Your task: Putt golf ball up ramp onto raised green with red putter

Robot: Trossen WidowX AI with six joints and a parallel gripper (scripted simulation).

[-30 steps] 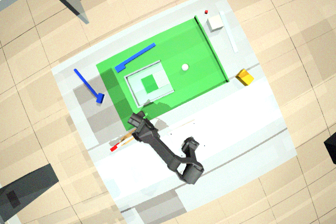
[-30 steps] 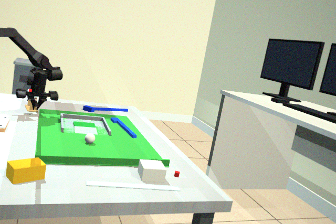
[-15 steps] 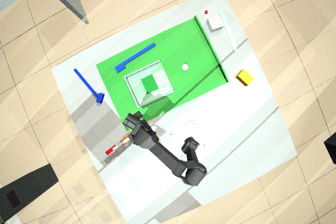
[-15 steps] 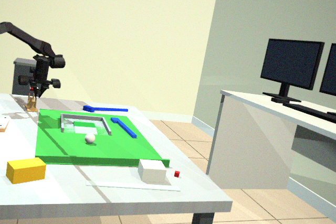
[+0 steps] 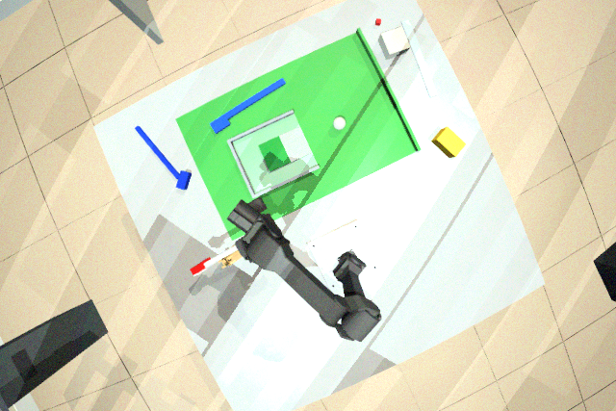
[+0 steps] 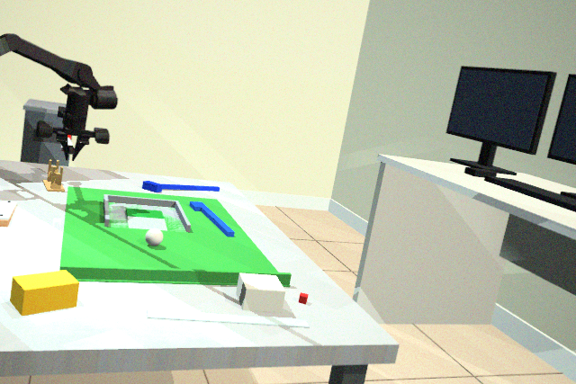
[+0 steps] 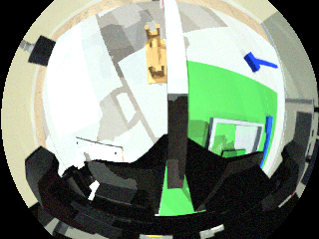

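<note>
Putter (image 5: 211, 263) clamped in the raised gripper (image 6: 69, 149), above its stand (image 6: 54, 176).

You see a matt dark grey, plastic-looking gripper (image 6: 70, 149), its fingers clamped on the dark grip of the red putter (image 5: 209, 264). The green mat (image 6: 121, 254) looks flat and matt, the golf ball (image 5: 339, 122) smooth white, the table (image 6: 195, 347) pale and faintly glossy.

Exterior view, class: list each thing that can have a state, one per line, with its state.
Tool: shut on the red putter, raised above the table.
Red putter: held, off its stand.
Stand: empty.
Golf ball: resting on the green mat, below the ramp.
Monitor: dark.
</note>
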